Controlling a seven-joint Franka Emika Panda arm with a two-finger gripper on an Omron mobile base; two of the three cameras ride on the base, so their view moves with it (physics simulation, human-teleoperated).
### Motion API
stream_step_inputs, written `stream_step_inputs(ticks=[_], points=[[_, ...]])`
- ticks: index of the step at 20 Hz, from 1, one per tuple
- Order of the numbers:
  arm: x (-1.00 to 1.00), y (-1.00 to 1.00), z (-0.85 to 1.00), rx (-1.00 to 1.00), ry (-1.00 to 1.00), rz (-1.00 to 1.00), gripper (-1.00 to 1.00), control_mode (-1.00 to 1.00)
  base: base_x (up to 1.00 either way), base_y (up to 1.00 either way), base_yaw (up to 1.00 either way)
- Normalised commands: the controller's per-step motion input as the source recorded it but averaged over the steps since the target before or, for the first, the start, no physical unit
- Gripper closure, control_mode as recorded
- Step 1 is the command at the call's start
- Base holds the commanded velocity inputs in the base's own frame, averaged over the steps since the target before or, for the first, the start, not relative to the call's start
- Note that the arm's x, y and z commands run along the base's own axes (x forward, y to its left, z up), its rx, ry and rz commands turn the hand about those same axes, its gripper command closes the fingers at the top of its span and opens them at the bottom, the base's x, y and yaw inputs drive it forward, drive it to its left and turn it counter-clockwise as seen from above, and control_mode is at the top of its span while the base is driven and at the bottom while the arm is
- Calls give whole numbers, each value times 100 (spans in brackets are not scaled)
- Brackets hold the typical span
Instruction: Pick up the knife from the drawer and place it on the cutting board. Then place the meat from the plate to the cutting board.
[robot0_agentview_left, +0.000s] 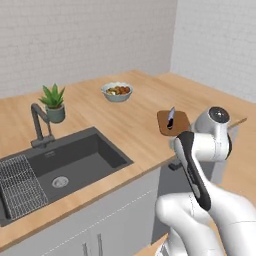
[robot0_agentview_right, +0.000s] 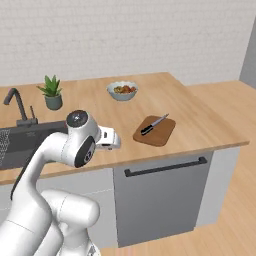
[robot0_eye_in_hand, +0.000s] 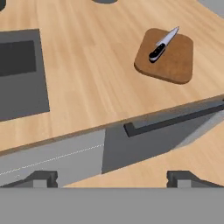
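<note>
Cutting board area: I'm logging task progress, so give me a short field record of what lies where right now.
knife: lying flat on the cutting board, black handle toward the counter's front edge
cutting board: on the wood counter, above the dishwasher
fingers: spread apart, holding nothing, back from the counter edge
fruit bowl: behind the board
sink: left of the board

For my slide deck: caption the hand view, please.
Knife lies on cutting board; open gripper hovers back from the counter edge.
</note>
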Motion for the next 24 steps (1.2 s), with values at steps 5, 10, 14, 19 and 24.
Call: stream_step_inputs(ticks=[5,10,14,19,24], points=[[0,0,0,0,0,0,-100,100,-96,37,9],[0,0,0,0,0,0,-100,100,-22,87,29],[0,0,0,0,0,0,-100,100,0,92,37],[0,0,0,0,0,0,-100,100,0,43,41],[0,0,0,0,0,0,-100,100,13,3,44]])
